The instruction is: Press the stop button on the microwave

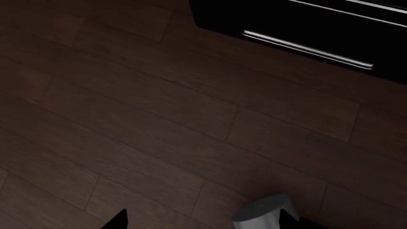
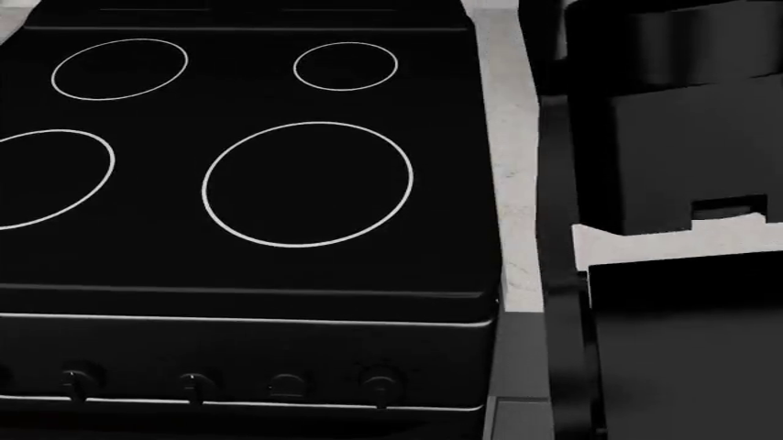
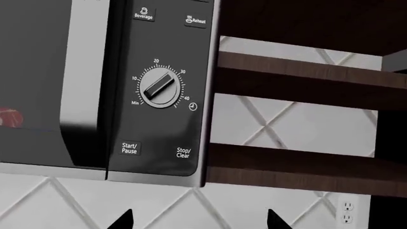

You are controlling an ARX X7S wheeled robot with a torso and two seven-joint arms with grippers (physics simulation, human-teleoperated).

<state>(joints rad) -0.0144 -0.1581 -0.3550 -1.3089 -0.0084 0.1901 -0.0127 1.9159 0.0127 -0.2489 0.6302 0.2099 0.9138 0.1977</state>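
I hold right gripper (image 3: 199, 218) spread, fingers apart, facing microwave (image 3: 102, 86), lined toward Stop/Clear button (image 3: 183, 153); left unclear.

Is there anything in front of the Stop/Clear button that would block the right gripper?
Nothing visible does. In the right wrist view, the Stop/Clear button on the microwave faces the camera uncovered, with the right gripper fingers apart below it.

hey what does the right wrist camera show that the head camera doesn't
Only the right wrist view shows the microwave: its timer dial, the Start/Pause button, the Stop/Clear button, plus tiled wall. Only the head view shows the stove top with four ringed burners and front knobs. They share nothing I can identify.
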